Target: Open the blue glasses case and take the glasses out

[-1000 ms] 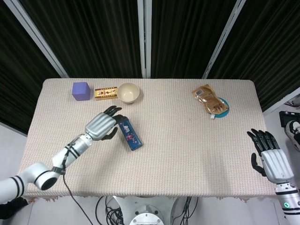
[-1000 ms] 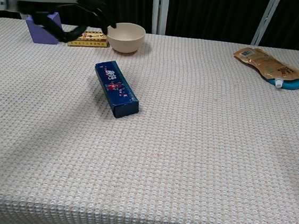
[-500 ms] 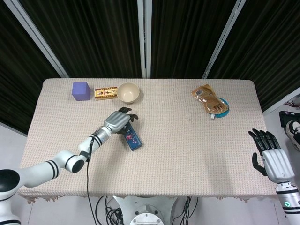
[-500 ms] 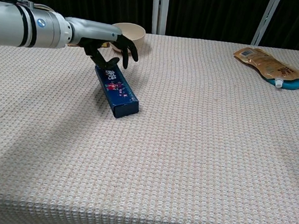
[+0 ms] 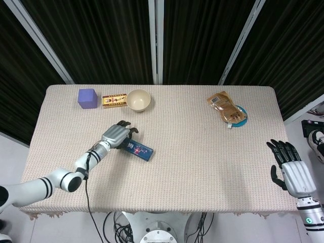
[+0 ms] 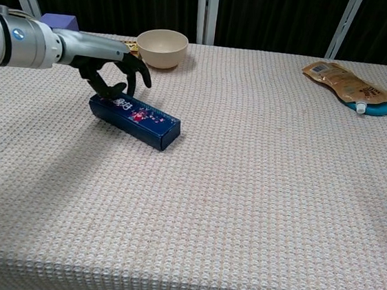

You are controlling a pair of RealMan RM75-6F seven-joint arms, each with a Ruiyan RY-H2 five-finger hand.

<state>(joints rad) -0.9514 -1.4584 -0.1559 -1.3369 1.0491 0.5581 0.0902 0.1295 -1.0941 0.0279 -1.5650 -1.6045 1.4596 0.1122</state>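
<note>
My left hand (image 6: 111,74), fingers curled over and touching the far-left end of the shut blue glasses case (image 6: 137,119), w/ case's long axis running away to the right across the surface (image 6: 257,193); right hand (image 5: 292,169) splayed, empty, well apart.

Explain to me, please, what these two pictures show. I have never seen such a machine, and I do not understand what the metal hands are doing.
This is a robot with two arms, each ending in a mechanical hand, working at a table. One picture looks down from its head; the other looks forward from its chest.

The left hand has its fingers on one end of a blue glasses case, which is closed and lying on the cloth. The right hand waits at the table's edge, fingers apart, holding nothing.

Also on the table: a cream bowl, a purple block, a small gold box and a brown pouch lying on something blue.
</note>
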